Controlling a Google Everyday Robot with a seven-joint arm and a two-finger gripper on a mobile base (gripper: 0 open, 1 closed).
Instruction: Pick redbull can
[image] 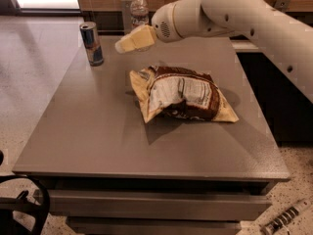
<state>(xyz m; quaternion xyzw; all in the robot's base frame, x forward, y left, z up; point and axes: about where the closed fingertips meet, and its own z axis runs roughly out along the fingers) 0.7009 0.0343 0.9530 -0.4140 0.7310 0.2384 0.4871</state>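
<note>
The redbull can (92, 43) stands upright near the far left corner of the grey table (98, 136). It is slim, blue and silver, with a shiny top. My gripper (121, 46) reaches in from the upper right on a white arm (234, 13). Its cream-coloured fingers point left toward the can and hover above the table, a short way to the can's right and apart from it. Nothing is in the gripper.
A clear plastic water bottle (139, 11) stands at the table's far edge, just behind the gripper. A crumpled brown and cream chip bag (183, 94) lies in the table's middle. Dark counters run along the back and right. A black chair part (19, 204) sits at lower left.
</note>
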